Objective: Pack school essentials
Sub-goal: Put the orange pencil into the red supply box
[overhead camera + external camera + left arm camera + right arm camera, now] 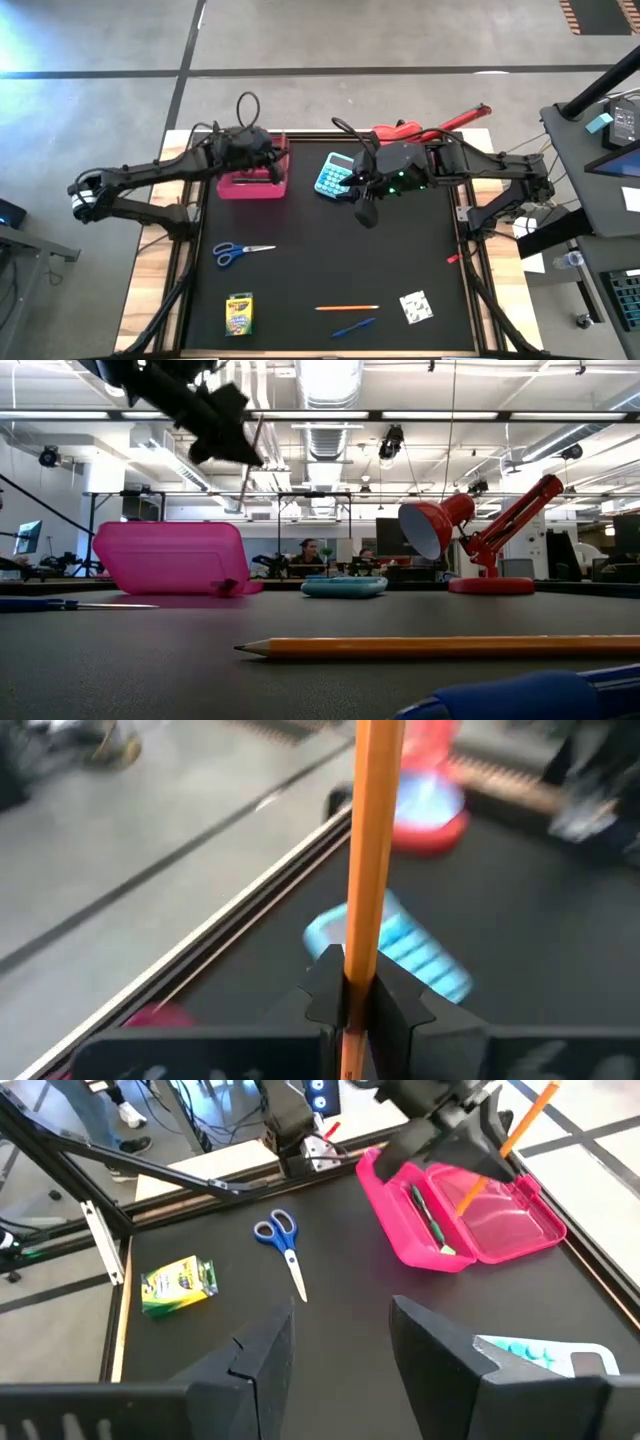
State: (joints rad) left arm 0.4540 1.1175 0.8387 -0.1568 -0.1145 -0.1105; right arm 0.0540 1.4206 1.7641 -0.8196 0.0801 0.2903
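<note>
An open pink pencil case (255,184) lies at the table's far left, with a green pencil (425,1210) inside it. My left gripper (268,165) hovers over the case, shut on an orange pencil (371,840). My right gripper (365,212) is open and empty, above the table's middle beside the turquoise calculator (332,175). On the near half of the table lie blue-handled scissors (240,252), a yellow-green crayon box (239,313), a second orange pencil (347,307), a blue pen (352,327) and a white patterned square (416,306). My left gripper pinches the orange pencil's shaft (352,970) between its two fingers, which lie across it. The pencil is lifted and steeply tilted, its upper end (545,1095) sticking out above the gripper. Its lower end (463,1205) hangs over the open case; whether it touches, I cannot tell.
A red long-armed lamp (430,125) stands at the far edge behind my right arm. A small red bit (452,258) lies near the right edge. Bare black mat shows between the scissors and my right gripper. People sit at desks in the room beyond the table.
</note>
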